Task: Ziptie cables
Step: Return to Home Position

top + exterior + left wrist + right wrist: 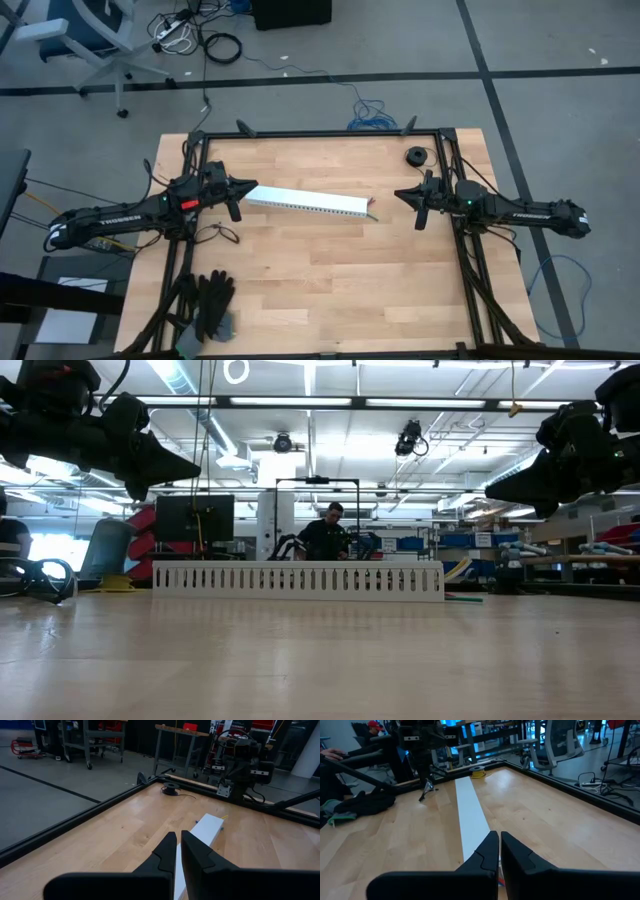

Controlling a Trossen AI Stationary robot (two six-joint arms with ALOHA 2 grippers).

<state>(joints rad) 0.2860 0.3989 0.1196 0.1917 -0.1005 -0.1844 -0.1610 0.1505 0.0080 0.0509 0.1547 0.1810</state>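
A long white slotted channel [310,203] lies flat across the middle of the table, between the two arms. Only short coloured ends of the cables [372,208] show, sticking out of the channel's right end [462,598] onto the table; the rest is hidden in the channel. My left gripper [250,187] hangs shut and level just off the channel's left end [178,835], above the table. My right gripper [398,194] hangs shut and level a short way off the channel's right end [498,834]. Neither touches anything.
A small black roll [415,155] lies at the far right of the table. Black gloves [205,300] lie at the near left corner. A black frame [320,133] runs along the table's edges. Bare wood [330,280] fills the near half. A person [330,525] is in the room behind.
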